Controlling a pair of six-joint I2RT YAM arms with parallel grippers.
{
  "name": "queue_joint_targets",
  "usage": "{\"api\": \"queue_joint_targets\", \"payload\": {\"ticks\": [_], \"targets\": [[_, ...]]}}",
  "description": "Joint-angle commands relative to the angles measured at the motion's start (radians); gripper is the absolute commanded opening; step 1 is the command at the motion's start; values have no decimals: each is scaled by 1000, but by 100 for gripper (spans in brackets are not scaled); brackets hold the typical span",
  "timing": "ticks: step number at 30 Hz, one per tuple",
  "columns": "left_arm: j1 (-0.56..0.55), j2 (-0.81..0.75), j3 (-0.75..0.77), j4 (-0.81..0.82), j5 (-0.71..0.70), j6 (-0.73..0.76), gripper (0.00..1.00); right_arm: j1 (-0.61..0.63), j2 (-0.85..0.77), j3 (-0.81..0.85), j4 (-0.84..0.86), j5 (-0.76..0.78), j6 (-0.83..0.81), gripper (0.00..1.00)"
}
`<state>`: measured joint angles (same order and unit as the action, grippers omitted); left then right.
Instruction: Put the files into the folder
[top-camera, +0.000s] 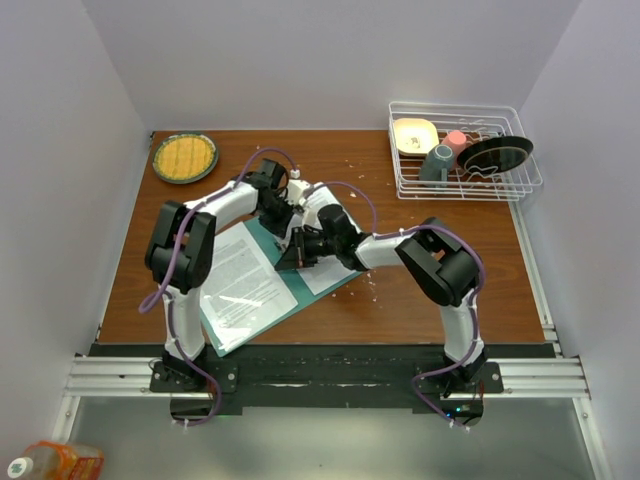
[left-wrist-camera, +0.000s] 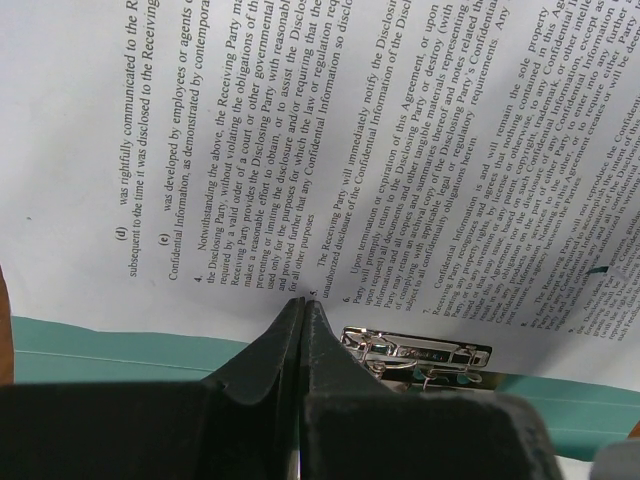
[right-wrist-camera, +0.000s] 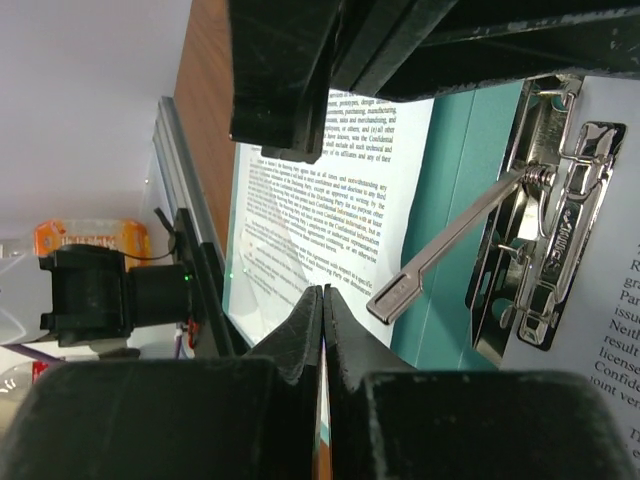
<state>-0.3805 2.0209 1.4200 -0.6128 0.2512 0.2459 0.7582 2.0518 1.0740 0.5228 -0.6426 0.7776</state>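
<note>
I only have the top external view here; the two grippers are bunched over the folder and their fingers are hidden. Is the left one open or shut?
Observer: Shut. The left gripper has its fingers pressed together, tips at the edge of a printed sheet.
Operator: And the right?
Observer: The right gripper is closed too; a thin pale sliver shows between its fingers, perhaps paper, I can't be sure.
Operator: Anything hidden under the arms?
Observer: A metal clip on the folder, its lever sticking out over the teal inner face.
</note>
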Motion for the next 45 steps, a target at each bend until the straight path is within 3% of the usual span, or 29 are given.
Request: {"api": "queue_joint_targets", "payload": {"ticks": [1, 8, 16, 26, 45], "targets": [[-5, 19, -46, -76, -47, 24, 0, 6, -74, 72, -61, -49, -74, 2], [-1, 18, -47, -74, -47, 26, 0, 3, -114, 37, -20, -63, -38, 1], [2, 15, -52, -71, -47, 27, 0, -5, -133, 110, -38, -86, -31, 2], [2, 7, -56, -73, -40, 27, 0, -22, -139, 110, -216, 70, -288, 0], [2, 13, -56, -76, -40, 32, 0, -39, -56, 61, -142, 87, -293, 0]]}}
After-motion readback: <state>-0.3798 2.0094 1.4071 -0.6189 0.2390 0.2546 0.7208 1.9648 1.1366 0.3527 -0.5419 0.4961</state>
